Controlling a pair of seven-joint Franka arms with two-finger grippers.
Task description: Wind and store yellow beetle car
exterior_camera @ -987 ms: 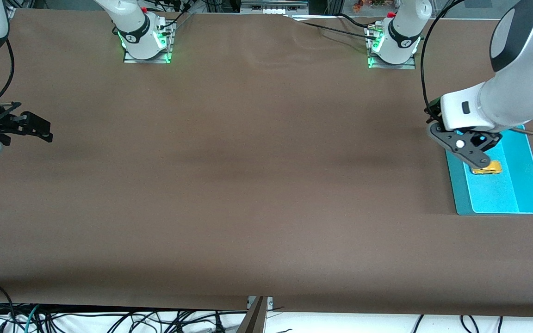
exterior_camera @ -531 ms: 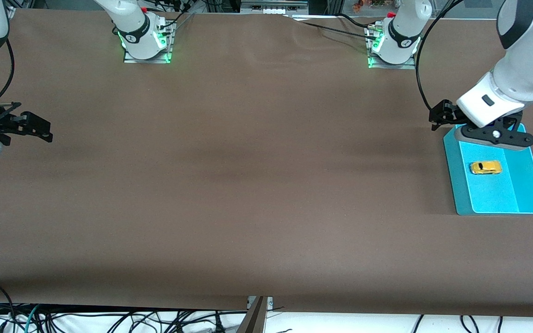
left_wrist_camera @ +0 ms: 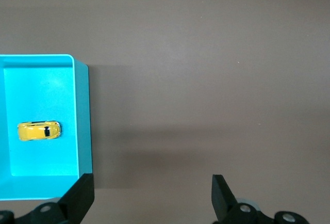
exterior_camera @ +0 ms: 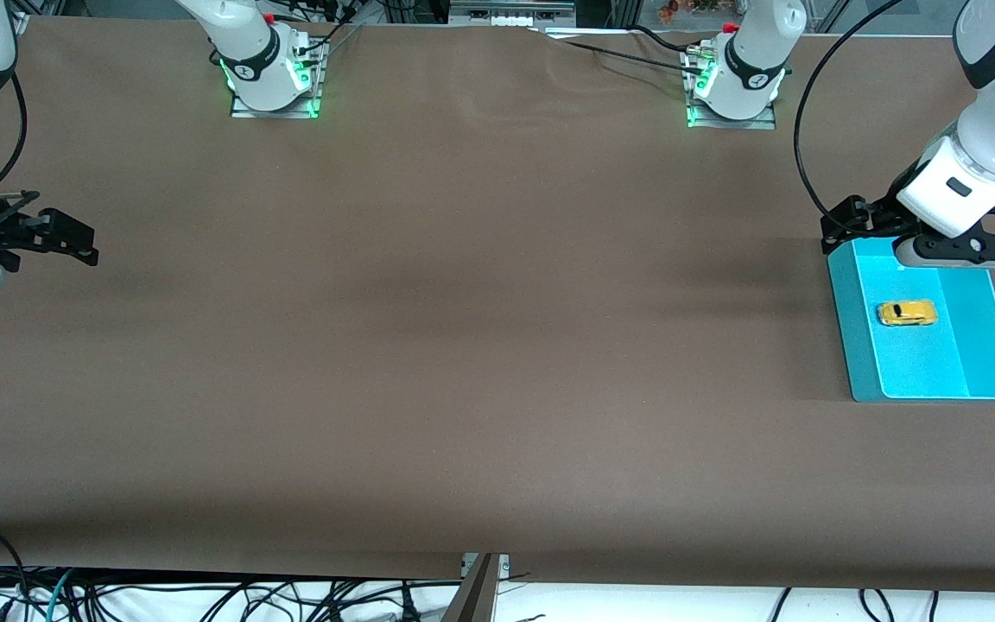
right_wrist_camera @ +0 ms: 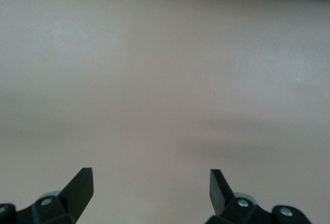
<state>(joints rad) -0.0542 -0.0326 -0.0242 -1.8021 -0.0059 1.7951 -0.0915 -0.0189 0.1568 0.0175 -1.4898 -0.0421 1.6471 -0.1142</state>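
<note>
The yellow beetle car lies on its wheels in the turquoise bin, at the left arm's end of the table. It also shows in the left wrist view, inside the bin. My left gripper is open and empty, up over the bin's edge farthest from the front camera, apart from the car. In its own view the left gripper hangs over bare table beside the bin. My right gripper is open and empty and waits at the right arm's end of the table, over bare table.
The brown table cover stretches between the two arms. The arm bases stand along the edge farthest from the front camera. Cables hang below the nearest edge.
My left gripper has turned and shifted a little, still open and empty, to over the bin's farthest edge. The car stays in the bin. The right arm has not moved.
</note>
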